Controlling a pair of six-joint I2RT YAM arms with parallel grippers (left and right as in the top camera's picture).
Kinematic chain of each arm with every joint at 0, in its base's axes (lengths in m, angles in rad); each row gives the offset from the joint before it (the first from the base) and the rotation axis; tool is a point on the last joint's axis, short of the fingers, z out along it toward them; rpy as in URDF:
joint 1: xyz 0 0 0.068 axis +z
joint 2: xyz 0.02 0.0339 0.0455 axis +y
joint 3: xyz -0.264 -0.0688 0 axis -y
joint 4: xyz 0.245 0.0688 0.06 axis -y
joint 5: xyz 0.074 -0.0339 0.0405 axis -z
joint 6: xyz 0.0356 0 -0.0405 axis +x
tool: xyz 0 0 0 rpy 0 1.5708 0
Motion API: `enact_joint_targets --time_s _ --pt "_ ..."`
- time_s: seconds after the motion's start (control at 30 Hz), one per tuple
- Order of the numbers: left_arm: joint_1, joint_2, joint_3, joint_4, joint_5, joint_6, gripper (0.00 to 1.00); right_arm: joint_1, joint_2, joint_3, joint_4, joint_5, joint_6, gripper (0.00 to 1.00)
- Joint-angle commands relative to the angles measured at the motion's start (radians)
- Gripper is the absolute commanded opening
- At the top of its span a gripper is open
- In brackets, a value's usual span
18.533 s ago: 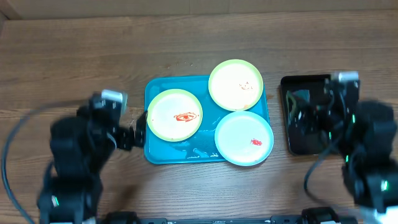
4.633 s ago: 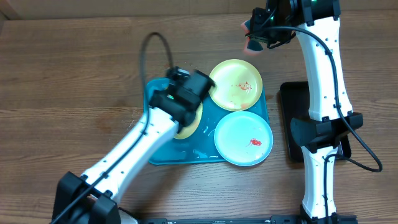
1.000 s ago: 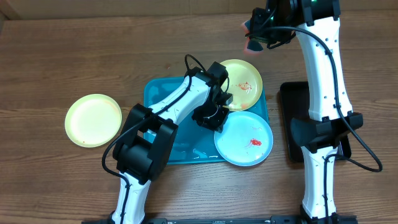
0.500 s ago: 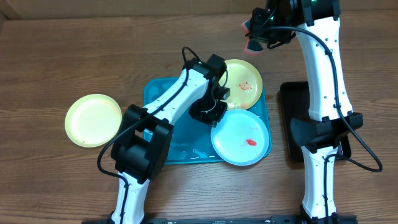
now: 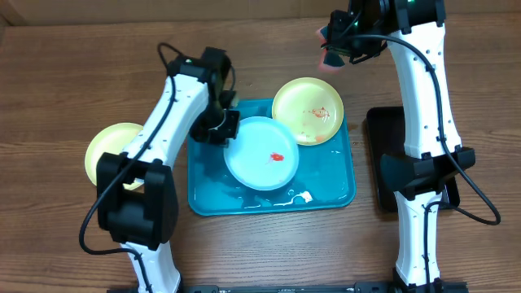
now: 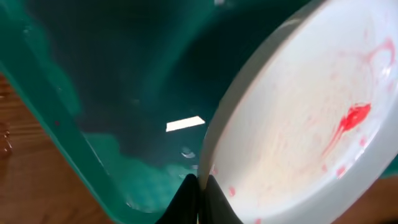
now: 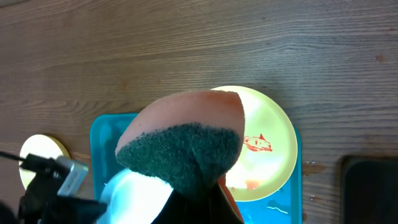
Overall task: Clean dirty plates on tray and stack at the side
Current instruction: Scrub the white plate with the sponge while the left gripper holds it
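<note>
Overhead, 1 yellow-green plate (image 5: 103,150) lies on the wooden table (image 5: 65,73) at the far left. It is well outside the tray and partly hidden under the left arm.

That arm reaches over the tray's left rim. The left gripper (image 5: 218,128) sits at the left edge of the blue-white plate (image 5: 262,155). In the left wrist view its 2 fingers (image 6: 188,194) are drawn narrow and pinch the plate's rim between them. The plate tilts up off the wet floor of the tray, and a red smear (image 6: 351,117) shows near its middle.

The turquoise tray (image 5: 335,195) lies in the middle of the table, and the blue-white plate is over its centre. A second yellow-green plate (image 5: 308,111) with red marks rests over the tray's upper right corner. It lies just beside the blue-white plate, and I cannot tell whether the 2 touch.

Above that corner the right gripper (image 5: 342,39) hangs raised over the table, closed on a sponge (image 5: 328,47). The right wrist view shows the sponge (image 7: 183,140) with its orange side up and its dark green scrub face toward the camera.

At the far right a black tray (image 5: 381,155) lies on the table, partly covered by the right arm.
</note>
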Motion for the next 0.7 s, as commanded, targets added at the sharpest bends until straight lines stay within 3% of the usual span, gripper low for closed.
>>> enact_joint_targets --time_s 0.0,0.13,0.27,0.67 --pt "0.045 -0.019 -0.12 0.096 -0.031 -0.055 0.05 0.004 -0.029 0.022 0.004 -0.006 -0.001 0.04" --pt "0.102 -0.019 -0.22 0.246 -0.029 -0.125 0.04 0.044 -0.023 0.02 0.004 -0.009 0.001 0.04" --pt "0.126 -0.019 -0.262 0.284 -0.03 -0.152 0.04 0.098 -0.018 -0.026 0.008 -0.005 0.003 0.04" --pt "0.126 -0.019 -0.338 0.354 -0.031 -0.152 0.04 0.29 -0.018 -0.501 0.198 0.017 0.096 0.04"
